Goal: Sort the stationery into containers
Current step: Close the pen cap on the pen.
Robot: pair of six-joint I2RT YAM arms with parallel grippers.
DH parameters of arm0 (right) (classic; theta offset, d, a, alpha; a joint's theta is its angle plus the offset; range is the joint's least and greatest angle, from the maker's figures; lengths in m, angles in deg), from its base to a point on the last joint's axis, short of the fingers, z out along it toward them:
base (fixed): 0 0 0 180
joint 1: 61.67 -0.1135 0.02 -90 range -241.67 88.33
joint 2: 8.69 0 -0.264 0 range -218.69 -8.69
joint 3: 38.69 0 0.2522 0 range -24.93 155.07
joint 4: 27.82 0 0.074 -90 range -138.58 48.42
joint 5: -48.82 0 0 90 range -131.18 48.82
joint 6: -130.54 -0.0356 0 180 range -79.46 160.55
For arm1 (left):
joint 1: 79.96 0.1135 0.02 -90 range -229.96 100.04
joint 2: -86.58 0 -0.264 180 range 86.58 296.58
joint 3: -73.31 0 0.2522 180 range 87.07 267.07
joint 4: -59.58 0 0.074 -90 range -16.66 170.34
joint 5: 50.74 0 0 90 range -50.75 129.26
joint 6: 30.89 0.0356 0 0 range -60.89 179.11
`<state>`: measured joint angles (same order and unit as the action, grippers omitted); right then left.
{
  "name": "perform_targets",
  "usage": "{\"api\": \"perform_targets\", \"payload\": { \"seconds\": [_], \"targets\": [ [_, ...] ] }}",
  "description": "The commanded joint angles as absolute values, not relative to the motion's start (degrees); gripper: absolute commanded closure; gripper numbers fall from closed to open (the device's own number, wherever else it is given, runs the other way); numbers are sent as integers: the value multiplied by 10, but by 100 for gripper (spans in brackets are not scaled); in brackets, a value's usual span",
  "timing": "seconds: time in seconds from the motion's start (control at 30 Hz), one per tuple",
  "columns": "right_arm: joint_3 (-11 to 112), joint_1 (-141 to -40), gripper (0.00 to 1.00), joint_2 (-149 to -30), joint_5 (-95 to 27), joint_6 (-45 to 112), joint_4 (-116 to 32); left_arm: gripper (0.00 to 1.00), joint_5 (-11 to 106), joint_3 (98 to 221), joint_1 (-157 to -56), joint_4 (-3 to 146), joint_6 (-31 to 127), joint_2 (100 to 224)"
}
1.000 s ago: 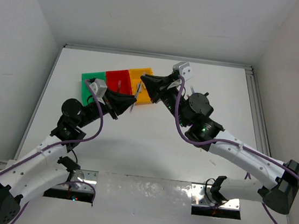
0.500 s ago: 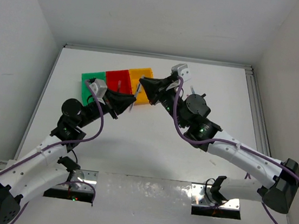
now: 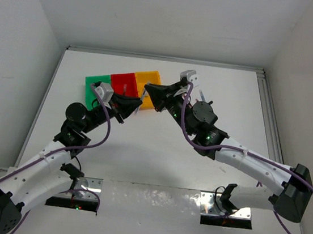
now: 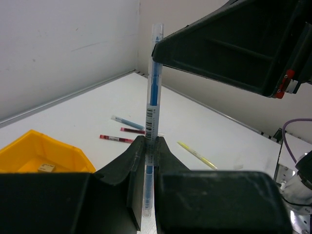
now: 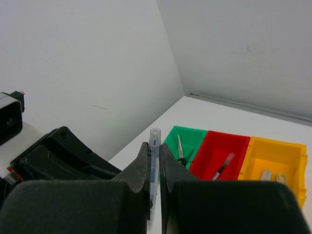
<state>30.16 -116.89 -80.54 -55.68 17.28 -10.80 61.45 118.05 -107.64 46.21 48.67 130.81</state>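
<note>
L gripper [image 4: 150, 142]: pinching blue pen [image 4: 152, 100], lower barrel.
Pen: upright in mid-air btwn both grippers, just in front of yellow bin [image 3: 148, 76].
R gripper [image 5: 154, 151]: clamped near its top end.
Handling: prob. light, stiff, slick; grip mid-barrel.

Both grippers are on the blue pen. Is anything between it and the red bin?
Nothing visible lies between the blue pen and the red bin close by. The only hold-up is that the left gripper and right gripper both clamp the pen, so one must release.
</note>
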Motion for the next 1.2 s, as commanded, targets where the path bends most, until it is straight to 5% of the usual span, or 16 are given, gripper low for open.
{"api": "perform_targets", "payload": {
  "seconds": [0.0, 1.17],
  "targets": [
    [273, -1171, 100, -820, -545, 140, -124, 100, 592, 1214, -1077, 380, 502, 1308],
    [117, -1209, 100, -918, -523, 95, -58, 100, 589, 1230, -1053, 356, 499, 1318]
  ]
}}
